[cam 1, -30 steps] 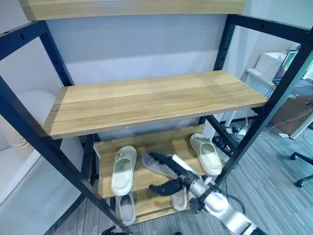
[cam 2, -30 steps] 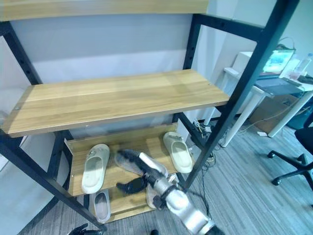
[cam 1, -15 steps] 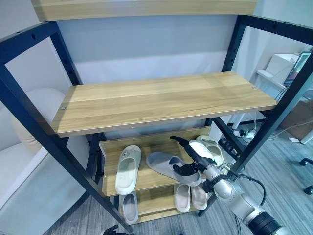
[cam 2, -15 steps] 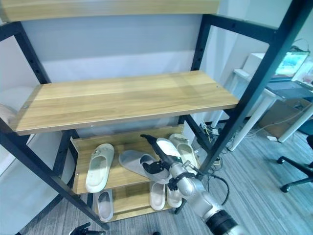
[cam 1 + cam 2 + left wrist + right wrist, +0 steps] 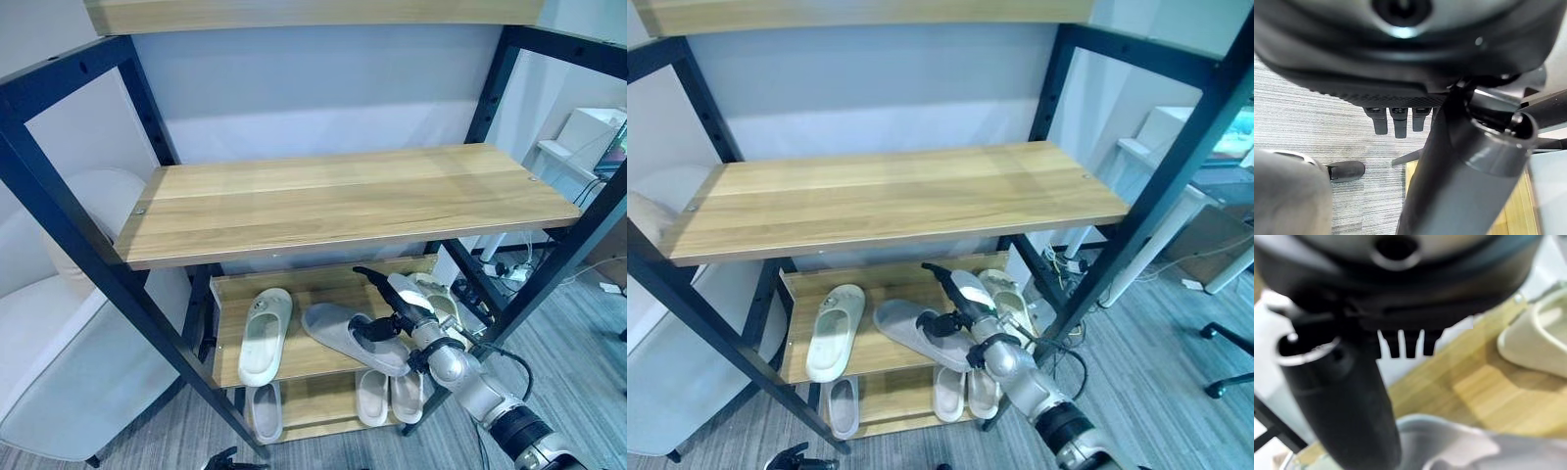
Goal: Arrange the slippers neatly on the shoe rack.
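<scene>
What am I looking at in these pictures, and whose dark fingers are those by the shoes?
It is a two-legged robot tidying slippers. Two pictures come from cameras in its head, looking down at a shoe rack; two come from cameras on its wrists, very close. The dark fingers are its right robot hand, open, reaching over a grey slipper that lies slantwise on the middle shelf. A white slipper lies to its left, a cream one to its right behind the hand. More slippers sit on the bottom shelf.
</scene>
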